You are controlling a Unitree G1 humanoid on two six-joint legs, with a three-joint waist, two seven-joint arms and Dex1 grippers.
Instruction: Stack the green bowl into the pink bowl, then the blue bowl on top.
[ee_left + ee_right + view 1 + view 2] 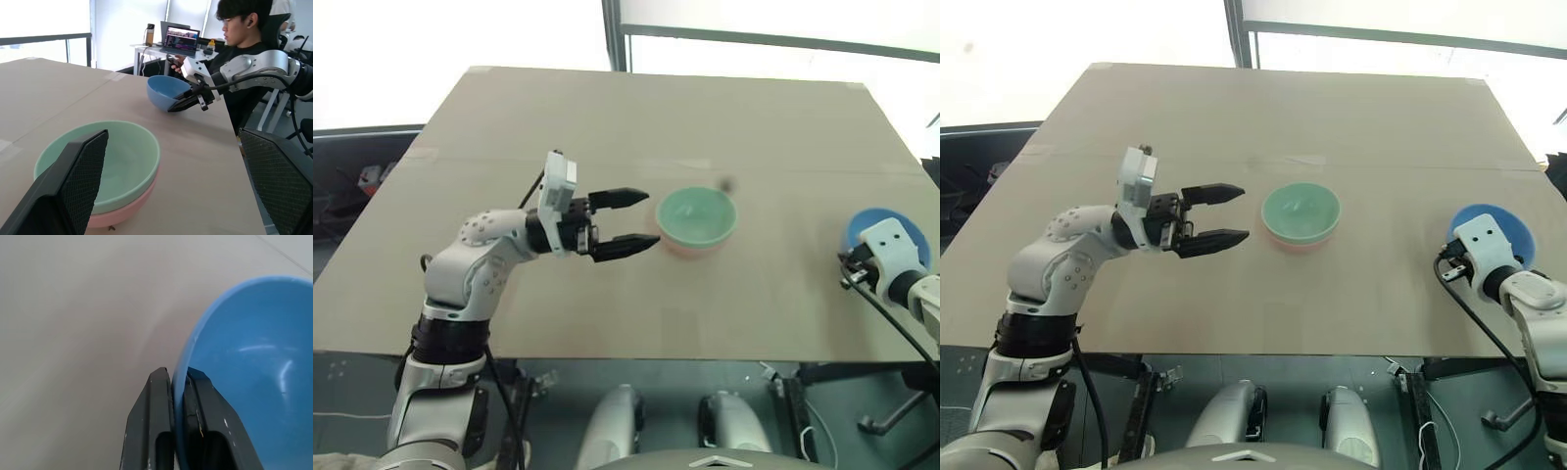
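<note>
And there sits the smooth mint-green plastic bowl (696, 217), nested snugly inside the salmon-pink plastic bowl (124, 211) near the middle of the broad tan tabletop (607, 117), only a pink sliver peeking out under the green rim. The left gripper (625, 223) hovers just beside the pair, pointing at them, its two black fingers spread wide apart and holding nothing. Over by the table's right edge, the right gripper (180, 396) has its jaws pinched together on the near rim of the bright sky-blue plastic bowl (1498, 227), one finger inside the wall and one outside.
</note>
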